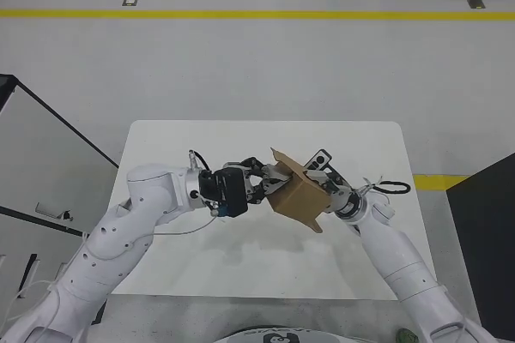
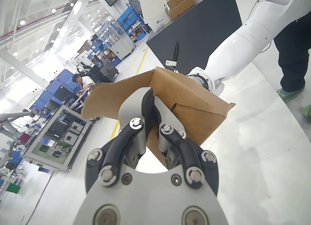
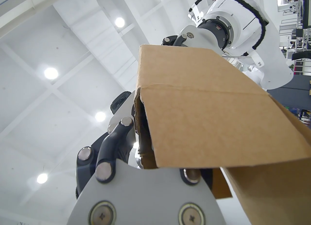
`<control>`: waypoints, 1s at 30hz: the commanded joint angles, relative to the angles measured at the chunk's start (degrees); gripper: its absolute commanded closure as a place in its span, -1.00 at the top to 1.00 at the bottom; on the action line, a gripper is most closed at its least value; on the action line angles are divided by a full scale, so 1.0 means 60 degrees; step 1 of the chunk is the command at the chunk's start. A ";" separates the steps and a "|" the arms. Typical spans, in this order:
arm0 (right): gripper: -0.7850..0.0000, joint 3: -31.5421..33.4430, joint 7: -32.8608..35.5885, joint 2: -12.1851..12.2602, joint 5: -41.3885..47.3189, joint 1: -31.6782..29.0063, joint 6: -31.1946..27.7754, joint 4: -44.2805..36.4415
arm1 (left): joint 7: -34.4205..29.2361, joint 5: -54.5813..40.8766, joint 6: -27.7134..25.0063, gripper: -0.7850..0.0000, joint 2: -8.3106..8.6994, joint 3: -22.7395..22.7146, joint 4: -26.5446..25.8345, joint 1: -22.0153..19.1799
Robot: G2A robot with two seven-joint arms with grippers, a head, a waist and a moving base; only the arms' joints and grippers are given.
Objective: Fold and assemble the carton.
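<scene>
On the left, the left tool is clenched on a loose panel of the one brown corrugated cardboard carton, the cardboard pinched between its two dark-padded fingers. The carton is held raised above the white rectangular tabletop, near its middle and between the two arms, and is tilted rather than square to the surface. As far as can be judged, the flat blank has been opened into a box-shaped body, with walls standing at angles to one another and a creased seam visible on one face. Assembly is taken to be only partly done, since a wide flap beside the left tool's grip stands splayed outward (a second, smaller tab juts from the far lower corner), and the open end remains to be folded in and closed. On the right, the right tool is set at the carton's opposite side. One finger lies against the outside of a wall and the other is hidden behind the cardboard, so this tool is judged to be clamped on that wall. In all, one carton, two tools and one tabletop are counted.
</scene>
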 commanded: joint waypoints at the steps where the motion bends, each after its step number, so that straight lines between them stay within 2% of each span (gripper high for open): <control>1: -1.00 0.0014 -0.0004 0.0000 -0.0006 -0.0015 -0.0005 -0.0011 | 0.0008 -0.0002 -0.0009 -1.00 0.0008 -0.0028 -0.0006 0.0017; 15: -1.00 0.0033 0.0018 -0.0018 0.0003 -0.0059 -0.0005 0.0023 | 0.0078 -0.0160 0.0039 -1.00 0.0004 0.0017 0.0076 0.0075; 30: -1.00 0.0272 0.0008 0.0010 -0.0129 -0.0121 -0.0199 -0.0024 | -0.0026 -0.0311 0.0169 -1.00 0.0177 -0.1092 -0.0359 0.0376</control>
